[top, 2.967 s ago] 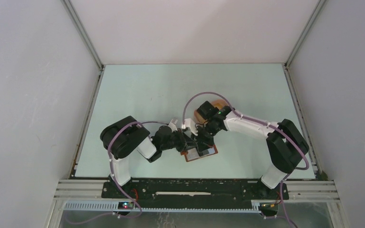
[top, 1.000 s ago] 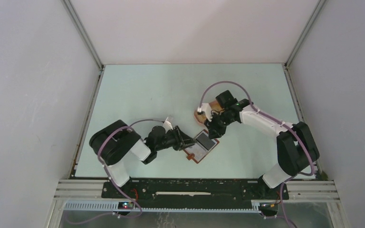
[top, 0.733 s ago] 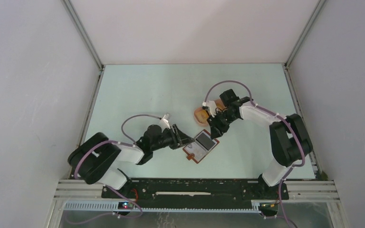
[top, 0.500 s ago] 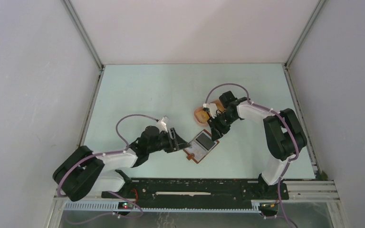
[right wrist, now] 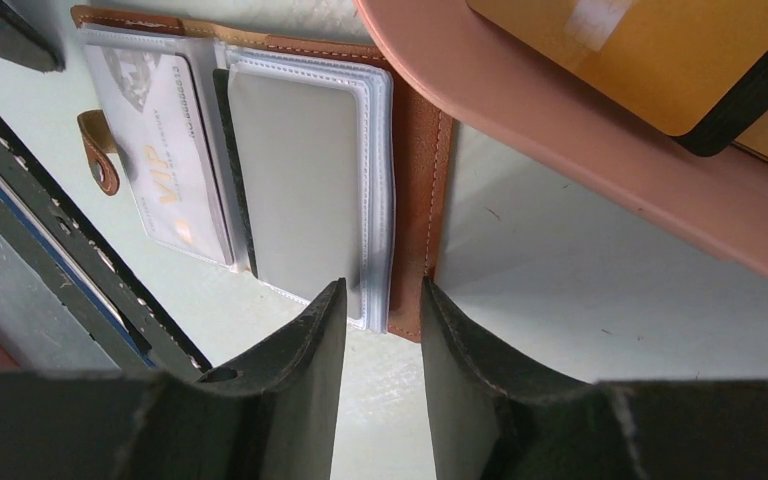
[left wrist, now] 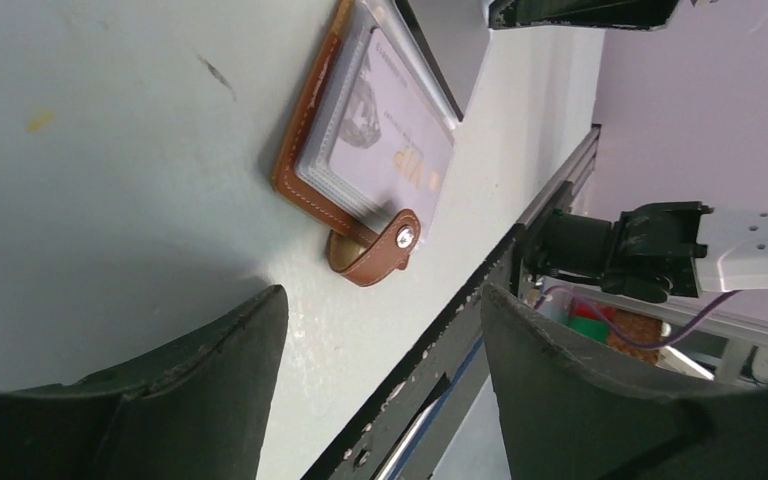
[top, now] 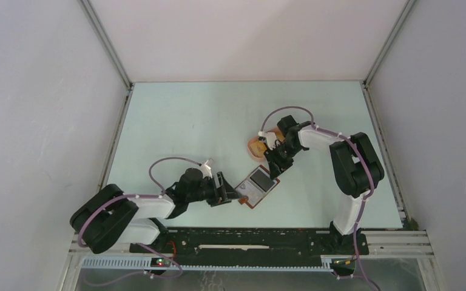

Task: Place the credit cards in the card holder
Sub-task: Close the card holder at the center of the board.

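- In the top view the card holder (top: 256, 188) lies open on the table (top: 176, 127), just right of the frame's centre and low down. It sits between the two grippers.
- The left gripper (top: 229, 191) lies low at the holder's left edge. The right gripper (top: 273, 171) is at its upper right corner. From above, neither finger gap can be read.
- The left wrist view settles the first: its fingers (left wrist: 190, 390) fill the bottom corners, spread wide with nothing between them. The holder (left wrist: 305, 170) lies apart from them in the upper middle.
- This view shows the snap tab (left wrist: 380, 250) curled up off the table, stud facing out.
- In the right wrist view the fingers (right wrist: 290, 390) rise from the bottom edge, only a narrow gap between them and nothing pinched. Their tips are at the holder's (right wrist: 415, 200) brown edge.
- That view looks straight onto the clear sleeves. A pale card marked VIP (right wrist: 165, 160) fills the left one, a plain grey card (right wrist: 295, 180) the right.
- The pink tray (right wrist: 580, 140) crosses the upper right of that view, its rim beside the holder. On it lies a yellow card (right wrist: 650, 50) over a dark card (right wrist: 755, 105).
- From above, the tray (top: 253, 145) is only a small patch partly under the right arm, its cards unclear.
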`<move>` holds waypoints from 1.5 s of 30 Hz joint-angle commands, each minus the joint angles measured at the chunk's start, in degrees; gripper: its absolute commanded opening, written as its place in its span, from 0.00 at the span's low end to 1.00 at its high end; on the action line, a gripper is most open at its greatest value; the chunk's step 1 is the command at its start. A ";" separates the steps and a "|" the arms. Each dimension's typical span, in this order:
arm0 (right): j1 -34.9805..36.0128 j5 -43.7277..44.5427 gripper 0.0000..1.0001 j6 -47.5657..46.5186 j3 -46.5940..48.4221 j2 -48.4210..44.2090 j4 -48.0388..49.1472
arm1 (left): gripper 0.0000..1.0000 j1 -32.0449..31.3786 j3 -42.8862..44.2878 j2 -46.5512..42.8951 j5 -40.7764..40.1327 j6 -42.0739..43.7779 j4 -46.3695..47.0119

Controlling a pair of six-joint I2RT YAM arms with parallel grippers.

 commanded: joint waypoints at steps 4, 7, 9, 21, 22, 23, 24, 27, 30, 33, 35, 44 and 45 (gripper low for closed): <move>1.42 2.19 0.41 0.02 0.76 2.09 -0.36 | 0.85 -2.94 0.89 5.28 -1.25 -4.09 1.15; 1.61 2.26 0.40 0.08 0.89 2.44 -0.55 | 0.86 -6.02 5.21 2.30 -8.37 0.19 -14.38; 1.69 2.26 0.40 0.10 1.02 2.59 -0.58 | 0.86 -7.87 8.19 -0.03 -14.26 3.42 -23.12; 2.01 2.57 0.39 0.04 1.18 2.92 -0.69 | 0.69 -17.38 23.43 3.89 -26.31 17.63 -36.86; 1.98 2.58 0.39 0.02 1.22 2.91 -0.77 | 0.67 -17.75 24.39 4.59 -26.57 18.32 -37.33; 1.96 2.57 0.38 -0.01 1.24 2.93 -0.84 | 0.66 -18.07 25.22 5.69 -27.32 18.90 -37.98; 1.97 2.55 0.38 0.04 1.21 2.99 -0.78 | 0.65 -18.31 26.05 6.53 -27.61 19.43 -38.73; 2.07 2.49 0.38 0.06 1.33 3.25 -0.97 | 0.62 -18.72 28.37 8.33 -28.27 20.81 -40.05; 2.05 2.35 0.38 0.00 1.39 3.44 -1.08 | 0.58 -18.99 30.21 10.25 -28.76 21.94 -41.17; 2.07 2.11 0.37 0.06 1.37 3.48 -1.13 | 0.53 -19.34 31.71 12.19 -28.79 22.68 -41.88; 2.06 2.03 0.37 0.08 1.40 3.53 -1.19 | 0.51 -19.52 32.32 13.19 -28.63 22.92 -42.22; 2.06 1.81 0.37 0.09 1.54 3.78 -1.35 | 0.51 -20.44 33.37 13.56 -27.34 24.65 -42.26; 2.09 1.76 0.37 0.08 1.59 3.81 -1.39 | 0.51 -20.53 33.41 13.76 -27.14 24.96 -42.26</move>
